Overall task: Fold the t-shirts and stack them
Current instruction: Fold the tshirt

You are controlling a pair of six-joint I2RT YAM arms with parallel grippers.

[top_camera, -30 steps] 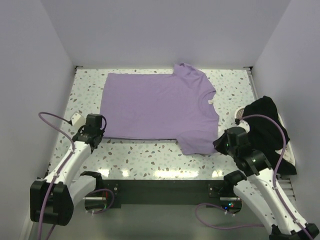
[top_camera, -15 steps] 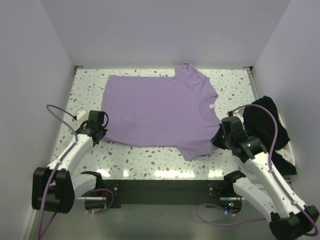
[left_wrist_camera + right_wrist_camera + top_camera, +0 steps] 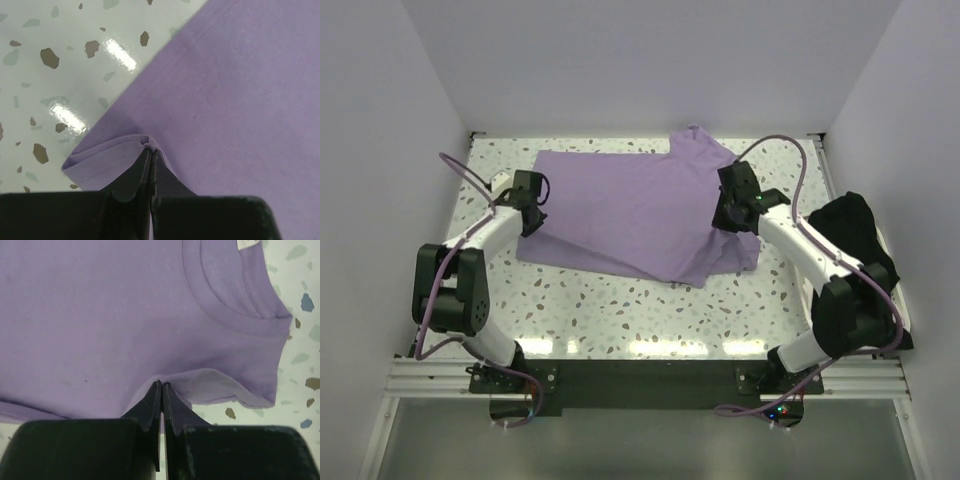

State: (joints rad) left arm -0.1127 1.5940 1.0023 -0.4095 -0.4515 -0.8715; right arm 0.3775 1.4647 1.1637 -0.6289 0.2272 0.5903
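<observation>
— Purple or black: which shirt are the arms on?

— Purple. Nearest, on the right side of the speckled table [image 3: 620,310], sits the black heap [image 3: 855,240]. It is crumpled and lies apart from the purple shirt [image 3: 630,205], with terrazzo showing between them.

— And where is the purple one?

— It lies from the middle of the table toward the far edge. Its near hem [image 3: 600,262] runs aslant and comes nearest just right of centre.

— Where are the grippers?

— Both are farther in than that hem. The left gripper [image 3: 527,203] is at the shirt's left edge. The right gripper [image 3: 728,212] is at its right side, by the collar.

— Are they wide apart?

— No, both are pressed narrow. In the left wrist view the fingers [image 3: 132,177] meet on a pinch of purple cloth. The pinched corner is folded and rides over another layer of the same shirt, with table showing to the left. In the right wrist view the fingers [image 3: 147,407] likewise clamp a small fold of purple. The collar [image 3: 235,300] lies just beyond them, with a white label [image 3: 248,244] inside it.

— And farthest back?

— One sleeve [image 3: 698,142] reaches toward the table's far edge, right of centre.
</observation>
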